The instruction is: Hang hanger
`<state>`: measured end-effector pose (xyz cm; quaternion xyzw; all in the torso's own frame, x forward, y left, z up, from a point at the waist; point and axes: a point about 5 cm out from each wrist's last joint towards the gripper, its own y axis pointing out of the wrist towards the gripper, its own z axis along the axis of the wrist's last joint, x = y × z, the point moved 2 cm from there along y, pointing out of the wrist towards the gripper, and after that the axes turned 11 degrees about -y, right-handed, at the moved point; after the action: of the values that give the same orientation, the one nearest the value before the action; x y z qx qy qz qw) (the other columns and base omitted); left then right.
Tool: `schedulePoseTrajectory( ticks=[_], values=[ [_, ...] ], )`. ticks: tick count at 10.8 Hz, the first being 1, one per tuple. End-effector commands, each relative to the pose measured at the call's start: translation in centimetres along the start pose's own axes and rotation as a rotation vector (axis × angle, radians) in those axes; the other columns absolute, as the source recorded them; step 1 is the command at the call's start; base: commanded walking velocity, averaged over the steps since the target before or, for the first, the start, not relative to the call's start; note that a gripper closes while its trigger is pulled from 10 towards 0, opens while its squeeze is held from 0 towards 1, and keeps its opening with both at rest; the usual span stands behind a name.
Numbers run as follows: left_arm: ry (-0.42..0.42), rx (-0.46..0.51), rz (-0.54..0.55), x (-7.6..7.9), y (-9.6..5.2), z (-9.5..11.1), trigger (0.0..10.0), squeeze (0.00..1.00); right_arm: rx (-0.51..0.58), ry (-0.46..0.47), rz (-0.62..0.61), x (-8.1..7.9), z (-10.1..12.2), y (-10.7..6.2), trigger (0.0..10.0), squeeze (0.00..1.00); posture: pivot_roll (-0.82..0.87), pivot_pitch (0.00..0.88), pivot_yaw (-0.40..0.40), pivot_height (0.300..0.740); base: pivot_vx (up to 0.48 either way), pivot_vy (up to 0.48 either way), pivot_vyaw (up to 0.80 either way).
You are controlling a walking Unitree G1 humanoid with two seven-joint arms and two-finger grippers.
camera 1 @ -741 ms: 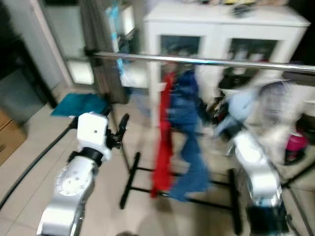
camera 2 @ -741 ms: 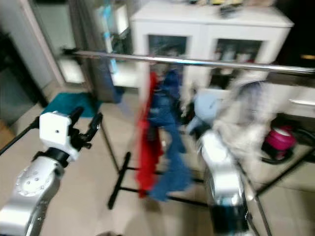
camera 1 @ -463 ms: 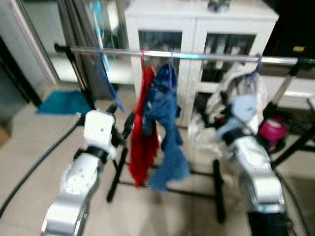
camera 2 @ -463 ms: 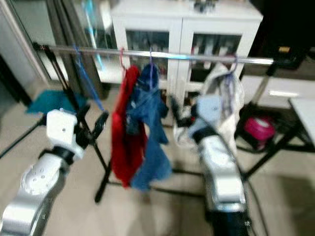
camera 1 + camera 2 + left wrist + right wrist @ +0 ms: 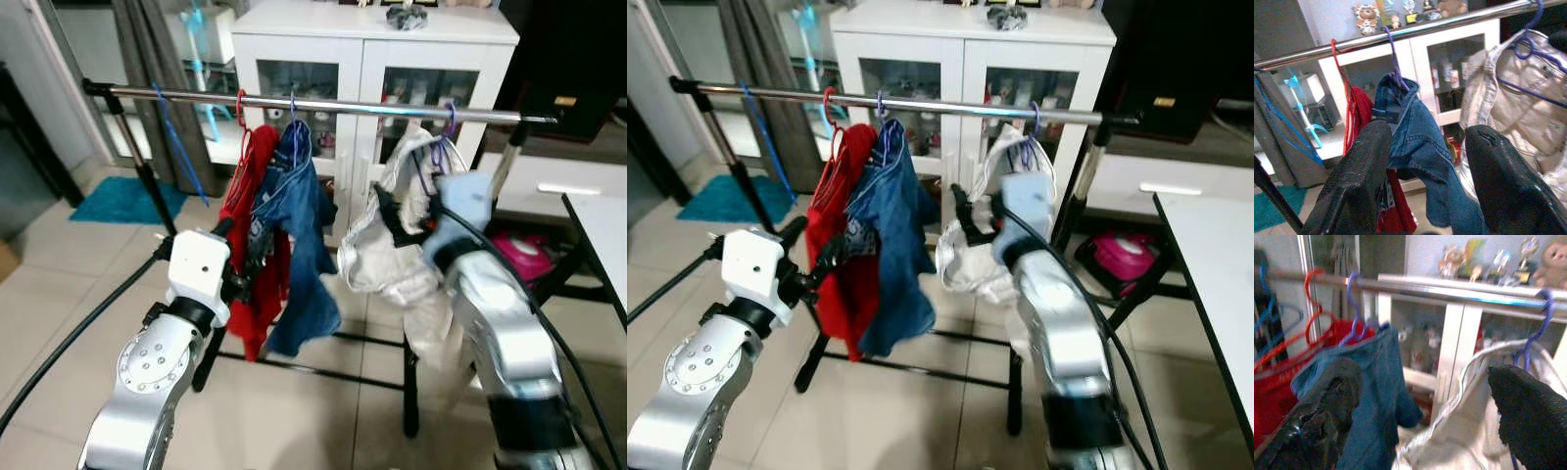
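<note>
A silver rail point(image 5: 323, 104) spans the rack. On it hang an empty blue hanger point(image 5: 174, 142), a red hanger with a red garment point(image 5: 257, 211), a purple hanger with blue denim point(image 5: 299, 211) and a purple hanger point(image 5: 1540, 328) carrying a white garment point(image 5: 377, 259). My left gripper point(image 5: 242, 235) is open just in front of the red garment, nothing between its fingers point(image 5: 1364, 166). Raised in front of the white garment, my right gripper point(image 5: 397, 215) is open and empty too, as its wrist view shows point(image 5: 1425, 377).
A white glass-door cabinet point(image 5: 382, 59) stands behind the rack. The rack's black feet point(image 5: 323, 372) cross the tiled floor. A teal mat point(image 5: 122, 201) lies at the left, a pink object point(image 5: 519, 255) and a white table edge point(image 5: 598, 235) at the right. A black cable point(image 5: 69, 343) trails left.
The whole picture has shifted and sharpened as the camera moved, so the rail and garments sit more centred. Both grippers keep about the same pose before the rack.
</note>
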<state>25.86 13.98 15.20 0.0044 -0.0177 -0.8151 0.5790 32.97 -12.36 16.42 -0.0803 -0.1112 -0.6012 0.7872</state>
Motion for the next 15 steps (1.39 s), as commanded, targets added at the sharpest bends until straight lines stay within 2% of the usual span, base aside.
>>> schedulePoseTrajectory(
  ticks=[1, 2, 3, 4, 5, 6, 7, 8, 11, 13, 15],
  values=[
    [0.013, -0.008, -0.016, -0.1, -0.1, 0.1, 10.0, 0.0, -0.04, -0.008, 0.019, -0.5, -0.3, 0.7, 10.0, 1.0, 0.01, 0.0, 0.052, 0.74, 0.0, 0.0, 0.0],
    [-0.011, -0.031, -0.067, 0.5, 0.1, 0.0, 10.0, 0.0, -0.071, -0.029, 0.017, -0.5, -0.4, 2.3, 10.0, 1.0, 0.01, 0.0, 0.052, 0.74, 0.0, 0.0, 0.0],
    [-0.01, -0.043, -0.094, 0.8, 0.1, 0.0, 10.0, 0.0, -0.091, -0.045, -0.02, 0.1, -0.6, 3.1, 10.0, 1.0, 0.01, 0.0, 0.05, 0.74, 0.0, 0.0, 0.0],
    [-0.026, -0.041, -0.164, 1.6, -0.3, 0.4, 10.0, 0.0, -0.116, -0.075, -0.122, 2.4, -0.4, 5.0, 10.0, 1.0, 0.02, 0.0, 0.048, 0.74, 0.0, 0.0, 0.0],
    [-0.031, -0.036, -0.162, 1.5, -0.4, 0.6, 10.0, 0.0, -0.127, -0.075, -0.155, 3.4, -0.3, 5.9, 10.0, 0.82, 0.02, 0.0, 0.053, 0.74, 0.0, 0.0, 0.0],
    [-0.01, -0.04, -0.148, 1.1, -0.2, 0.5, 10.0, 0.0, -0.162, -0.118, -0.189, 4.5, -0.6, 6.8, 10.0, 0.29, 0.02, 0.0, 0.053, 0.74, 0.0, 0.0, 0.0],
    [-0.009, -0.04, -0.149, 1.0, -0.1, 0.5, 10.0, 0.0, -0.175, -0.123, -0.186, 4.7, -0.7, 7.2, 10.0, 0.0, 0.03, 0.0, 0.052, 0.74, 0.0, 0.0, 0.0],
    [-0.008, -0.036, -0.161, 1.1, -0.1, 0.9, 10.0, 0.0, -0.197, -0.111, -0.168, 5.0, -0.8, 8.1, 10.0, 0.0, 0.04, 0.0, 0.049, 0.74, 0.0, 0.0, 0.0],
    [0.007, -0.049, -0.257, 1.8, -0.7, 1.7, 10.0, 0.0, -0.241, -0.101, -0.231, 7.0, -0.7, 8.5, 10.0, 0.0, 0.07, 0.001, 0.052, 0.74, 0.0, 0.0, 0.0],
    [0.031, -0.087, -0.329, 2.2, -1.8, 2.1, 10.0, 0.0, -0.249, -0.094, -0.301, 8.7, -0.4, 8.3, 10.0, 0.0, 0.11, 0.031, 0.061, 0.74, 0.0, 0.0, 0.0],
    [0.045, -0.125, -0.358, 2.0, -2.9, 2.5, 10.0, 0.0, -0.251, -0.089, -0.286, 8.9, -0.8, 8.1, 10.0, 0.0, 0.15, 0.051, 0.086, 0.74, 0.0, 0.0, 0.0]
  ],
)
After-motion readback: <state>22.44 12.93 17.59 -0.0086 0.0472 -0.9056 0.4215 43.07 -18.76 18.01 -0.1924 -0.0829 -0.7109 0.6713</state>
